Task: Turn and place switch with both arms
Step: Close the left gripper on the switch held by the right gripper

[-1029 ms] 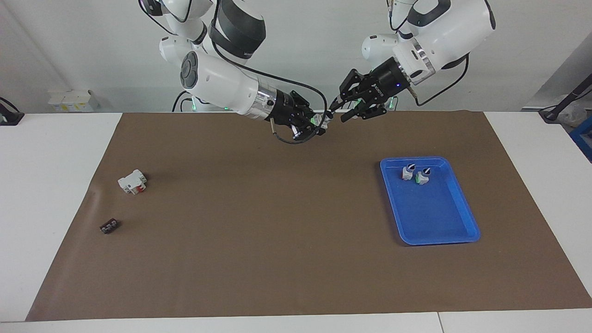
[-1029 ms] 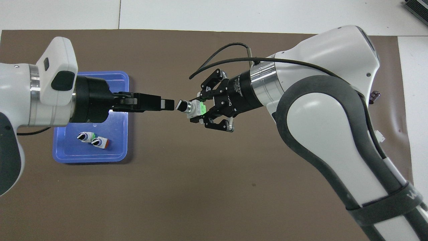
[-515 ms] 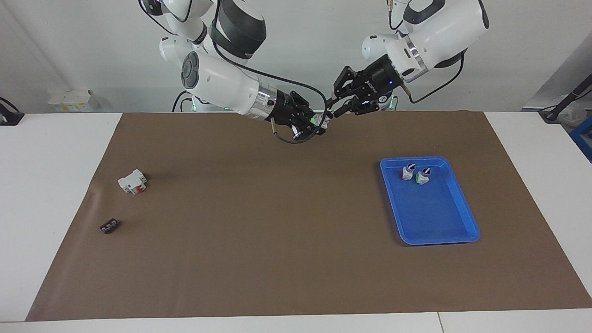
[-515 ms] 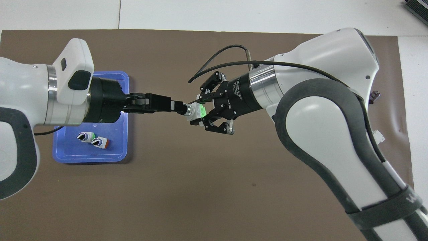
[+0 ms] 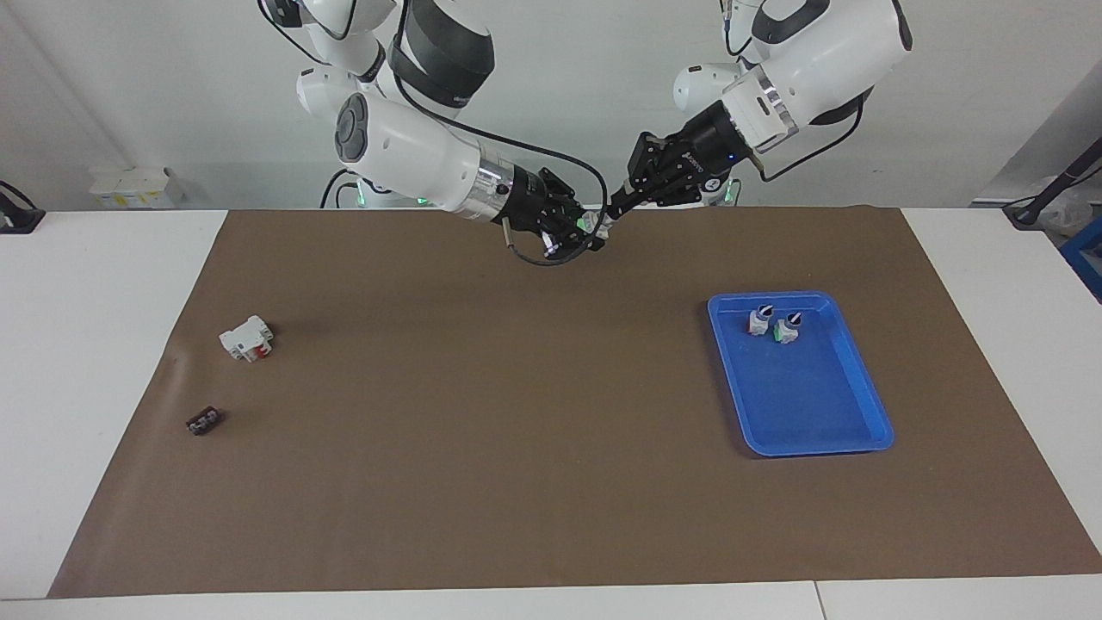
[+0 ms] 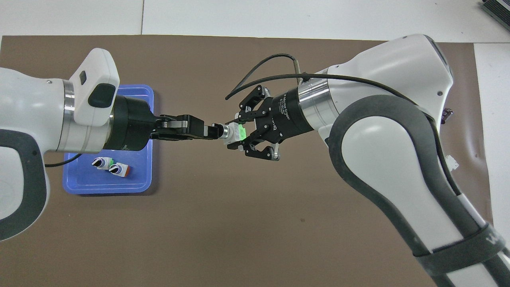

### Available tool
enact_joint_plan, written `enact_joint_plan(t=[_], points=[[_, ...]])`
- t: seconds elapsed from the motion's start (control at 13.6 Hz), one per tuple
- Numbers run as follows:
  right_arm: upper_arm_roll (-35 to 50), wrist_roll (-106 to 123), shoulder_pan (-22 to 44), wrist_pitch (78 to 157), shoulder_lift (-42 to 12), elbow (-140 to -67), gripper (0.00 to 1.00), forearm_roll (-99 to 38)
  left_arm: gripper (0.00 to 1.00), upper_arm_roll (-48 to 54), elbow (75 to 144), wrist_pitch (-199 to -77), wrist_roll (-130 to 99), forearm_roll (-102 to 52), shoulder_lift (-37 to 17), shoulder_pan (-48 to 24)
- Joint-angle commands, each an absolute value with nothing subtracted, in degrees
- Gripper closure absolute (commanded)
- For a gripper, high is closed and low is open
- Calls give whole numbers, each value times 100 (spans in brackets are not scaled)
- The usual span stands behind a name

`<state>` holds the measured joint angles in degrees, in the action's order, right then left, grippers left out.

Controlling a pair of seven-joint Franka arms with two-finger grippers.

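Note:
The switch [image 5: 596,226], white-grey with a green block, is held in the air over the brown mat near the robots' edge. My right gripper [image 5: 582,229] is shut on its green-block end; in the overhead view [image 6: 240,136] its fingers clamp the body of the switch [image 6: 234,132]. My left gripper [image 5: 614,212] comes in from the tray's end, and its fingers are closed together on the black-and-white knob, which they mostly cover. In the overhead view the left gripper [image 6: 217,130] meets the switch tip to tip.
A blue tray [image 5: 809,400] lies toward the left arm's end and holds two knob switches, one with red [image 5: 758,319] and one with green [image 5: 785,328]. A white block with a red part [image 5: 247,337] and a small black part [image 5: 204,421] lie toward the right arm's end.
My left gripper has moved in from a small gap to the switch's knob and closed its fingers on it. The right gripper keeps holding the switch in nearly the same place.

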<state>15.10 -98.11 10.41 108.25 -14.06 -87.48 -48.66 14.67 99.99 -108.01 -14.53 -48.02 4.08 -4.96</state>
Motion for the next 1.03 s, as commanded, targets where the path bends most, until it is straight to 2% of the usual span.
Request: enact_joint_plan(t=[0.0, 0.51, 0.96], points=[[1521, -9650, 1020, 10934, -1257, -8956, 100, -4939, 100, 1660, 9896, -10749, -3061, -4755, 439, -545], [1521, -9650, 1020, 10934, -1257, -8956, 100, -4931, 100, 1933, 9879, -10907, -6753, -4711, 457, -545], [1521, -9650, 1020, 10934, -1257, -8956, 100, -4931, 100, 2004, 9879, -11355, -8821, -4772, 431, -545]])
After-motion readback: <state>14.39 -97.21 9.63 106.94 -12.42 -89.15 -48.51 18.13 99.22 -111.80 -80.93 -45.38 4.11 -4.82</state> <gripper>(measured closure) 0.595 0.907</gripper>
